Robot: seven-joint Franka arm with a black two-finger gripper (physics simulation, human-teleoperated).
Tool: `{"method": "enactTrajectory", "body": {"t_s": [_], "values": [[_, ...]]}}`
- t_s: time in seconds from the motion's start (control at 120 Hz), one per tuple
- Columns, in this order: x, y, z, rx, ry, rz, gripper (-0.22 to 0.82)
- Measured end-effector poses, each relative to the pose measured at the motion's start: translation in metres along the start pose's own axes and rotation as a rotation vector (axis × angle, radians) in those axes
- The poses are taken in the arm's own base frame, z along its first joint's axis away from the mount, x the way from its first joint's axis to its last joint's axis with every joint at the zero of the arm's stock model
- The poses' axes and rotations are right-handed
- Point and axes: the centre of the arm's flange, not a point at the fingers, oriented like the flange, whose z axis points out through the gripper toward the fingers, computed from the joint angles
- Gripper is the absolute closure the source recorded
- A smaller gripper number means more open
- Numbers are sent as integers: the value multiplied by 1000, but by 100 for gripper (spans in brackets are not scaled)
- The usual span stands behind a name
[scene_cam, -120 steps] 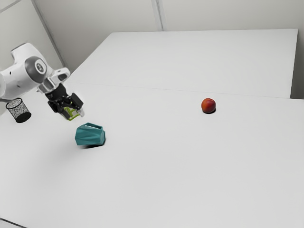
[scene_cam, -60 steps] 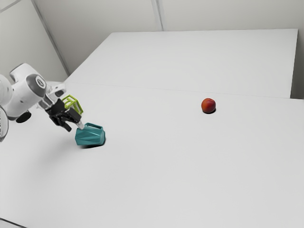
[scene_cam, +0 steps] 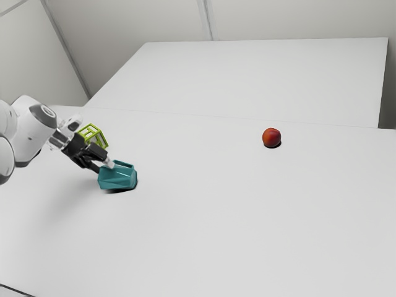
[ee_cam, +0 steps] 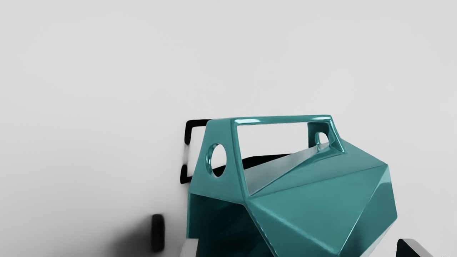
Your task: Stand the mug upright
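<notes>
White tabletop (scene_cam: pixel 216 235) is bearing the teal mug (scene_cam: pixel 117 177), which is lying on its side, handle (ee_cam: pixel 282 120) uppermost, mouth facing the gripper (ee_cam: pixel 300 248). Its fingers are standing wide apart, part of the mug between them, and are gripping nothing; they are probably straddling it so a grasp can tip it up. Beyond, a green frame (scene_cam: pixel 94 134) is sitting near; well apart, a reddish fruit (scene_cam: pixel 271 137) is resting, and a pale wall (scene_cam: pixel 284 18) is rising behind.

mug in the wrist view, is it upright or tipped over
Tipped over: the mug lies on its side, handle uppermost, its dark open mouth facing sideways.
</notes>
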Motion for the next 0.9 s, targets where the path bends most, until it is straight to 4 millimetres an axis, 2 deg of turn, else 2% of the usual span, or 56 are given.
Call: {"method": "enactTrajectory", "body": {"t_s": [0.358, 0.9], "values": [[-15, -6, 17, -98, 3, -7, 0], [-21, -16, 30, -210, 49, -43, 0]]}}
